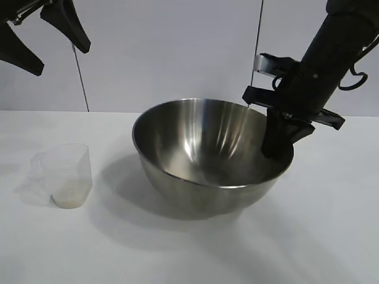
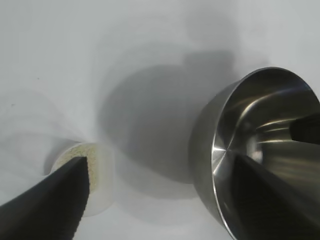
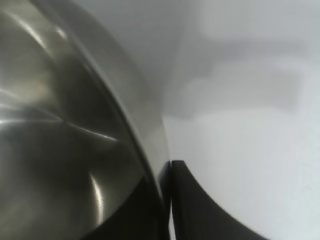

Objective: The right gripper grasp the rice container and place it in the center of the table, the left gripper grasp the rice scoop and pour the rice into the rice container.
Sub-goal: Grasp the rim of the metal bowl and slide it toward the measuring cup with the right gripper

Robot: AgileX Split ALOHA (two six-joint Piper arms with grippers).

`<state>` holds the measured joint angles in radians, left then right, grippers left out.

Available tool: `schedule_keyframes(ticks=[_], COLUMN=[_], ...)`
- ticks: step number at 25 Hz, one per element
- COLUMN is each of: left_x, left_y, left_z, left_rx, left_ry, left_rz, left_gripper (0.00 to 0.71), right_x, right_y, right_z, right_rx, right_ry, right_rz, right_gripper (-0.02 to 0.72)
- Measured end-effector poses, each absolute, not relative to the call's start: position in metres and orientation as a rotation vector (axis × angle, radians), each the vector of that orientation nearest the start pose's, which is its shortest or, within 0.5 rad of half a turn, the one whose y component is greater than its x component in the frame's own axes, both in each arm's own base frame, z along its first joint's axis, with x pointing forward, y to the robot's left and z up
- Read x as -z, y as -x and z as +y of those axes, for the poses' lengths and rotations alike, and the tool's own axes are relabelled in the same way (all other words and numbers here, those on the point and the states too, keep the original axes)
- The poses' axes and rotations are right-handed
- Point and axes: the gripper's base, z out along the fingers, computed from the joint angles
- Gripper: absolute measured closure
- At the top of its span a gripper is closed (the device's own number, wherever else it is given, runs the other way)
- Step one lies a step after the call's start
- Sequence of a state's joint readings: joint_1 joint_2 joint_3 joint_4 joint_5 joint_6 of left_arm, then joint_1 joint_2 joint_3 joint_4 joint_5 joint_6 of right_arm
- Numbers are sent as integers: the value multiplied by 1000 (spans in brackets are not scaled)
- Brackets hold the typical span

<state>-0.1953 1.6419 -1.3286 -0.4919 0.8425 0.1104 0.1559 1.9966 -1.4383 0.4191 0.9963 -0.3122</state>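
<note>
The rice container (image 1: 207,148), a big shiny steel bowl, is near the middle of the white table (image 1: 314,236). My right gripper (image 1: 277,142) is shut on its right rim, one finger inside the bowl and one outside. In the right wrist view the gripper (image 3: 170,167) pinches the rice container (image 3: 60,125) at its edge. The rice scoop (image 1: 62,171), a clear plastic cup, stands at the left with rice (image 1: 70,195) in its bottom. My left gripper (image 1: 62,59) hangs open high above it. The left wrist view shows the left gripper (image 2: 160,159) over the rice scoop (image 2: 100,192), the rice (image 2: 95,155) and the rice container (image 2: 260,125).
A pale wall with vertical seams (image 1: 80,77) runs behind the table. Bare tabletop lies between the scoop and the bowl and along the front edge.
</note>
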Motion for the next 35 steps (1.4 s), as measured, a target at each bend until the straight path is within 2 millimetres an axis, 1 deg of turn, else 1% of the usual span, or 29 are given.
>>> schedule_keyframes(ticks=[4, 6, 9, 12, 14, 19, 23, 24, 26, 29, 30, 32, 35], left_x=[-295, -295, -295, -295, -295, -294, -294, -294, -294, -294, -294, -294, -294], left_y=[-340, -340, -340, -340, -339, -338, -338, -338, -338, -338, -338, -338, -338], left_z=[-100, -100, -100, -100, -100, -100, -100, -100, -100, -100, -100, -100, -100], left_rx=[622, 622, 622, 623, 625, 628, 628, 628, 628, 628, 628, 628, 628], left_ry=[-89, -89, -89, -90, -94, -98, -98, -98, -98, -98, -98, -98, -98], left_rz=[2599, 2599, 2599, 2602, 2612, 2621, 2621, 2621, 2621, 2621, 2621, 2621, 2621], left_gripper=[147, 147, 147, 147, 147, 147, 147, 147, 147, 147, 147, 147, 147], right_x=[-188, -188, -186, -176, -169, -163, -163, -163, -163, -163, -163, -163, -162], right_y=[-388, -387, -386, -384, -382, -383, -383, -383, -383, -383, -383, -383, -382], right_z=[94, 98, 111, 128, 134, 130, 129, 129, 129, 130, 130, 130, 127], right_rx=[-554, -556, -560, -571, -552, -459, -449, -451, -459, -465, -465, -465, -420], right_ry=[340, 333, 331, 333, 330, 313, 312, 311, 303, 290, 289, 280, 270], right_rz=[2941, 2935, 2932, 2953, 2981, 3014, 3015, 3015, 3013, 3012, 3012, 3018, 3046], right_gripper=[694, 694, 694, 694, 694, 694, 680, 654, 564, 375, 337, 288, 269])
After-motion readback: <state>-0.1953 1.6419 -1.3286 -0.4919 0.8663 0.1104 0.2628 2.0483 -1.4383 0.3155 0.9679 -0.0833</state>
